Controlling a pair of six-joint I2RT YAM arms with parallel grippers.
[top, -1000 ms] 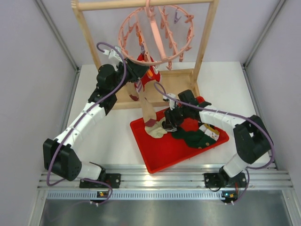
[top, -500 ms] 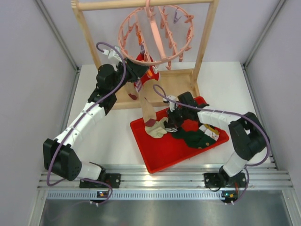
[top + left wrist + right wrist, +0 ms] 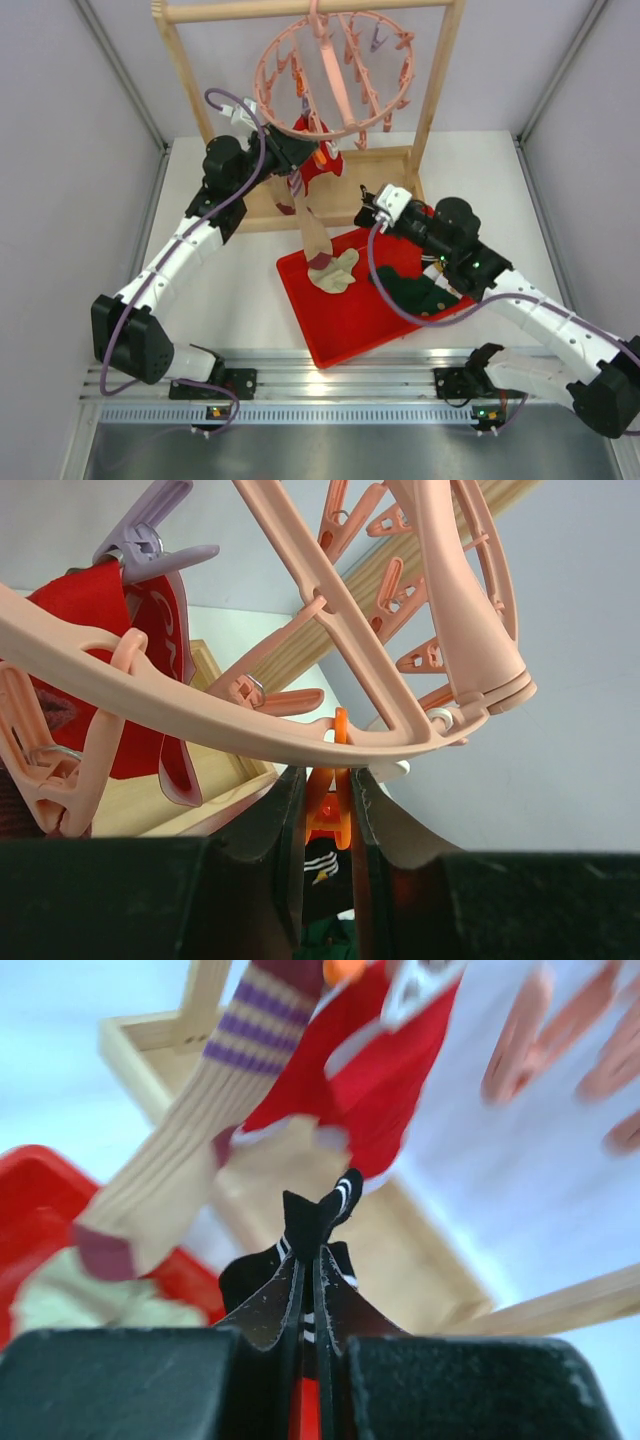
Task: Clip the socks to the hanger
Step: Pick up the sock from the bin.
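The pink hanger (image 3: 335, 75) hangs from the wooden rack. A red sock (image 3: 318, 160) and a tan sock (image 3: 312, 225) with a purple-striped cuff hang from it. In the left wrist view a purple peg (image 3: 150, 550) holds the red sock (image 3: 100, 630). My left gripper (image 3: 328, 780) is under the ring (image 3: 200, 705), shut on an orange peg (image 3: 328, 805). My right gripper (image 3: 308, 1248) is shut on a black sock with white stripes (image 3: 315, 1222), held in the air above the tray's back edge (image 3: 372, 207). A cream sock (image 3: 335, 272) and a dark green sock (image 3: 415, 290) lie in the tray.
The red tray (image 3: 340, 320) sits in front of the wooden rack (image 3: 435, 90), whose base frame (image 3: 400, 1250) lies just beyond the held sock. Grey walls close in both sides. Several free pink pegs (image 3: 385, 590) dangle from the ring.
My right gripper has shut on the black sock in the tray and lifted it up and back toward the rack. The left arm has stayed on the orange peg.
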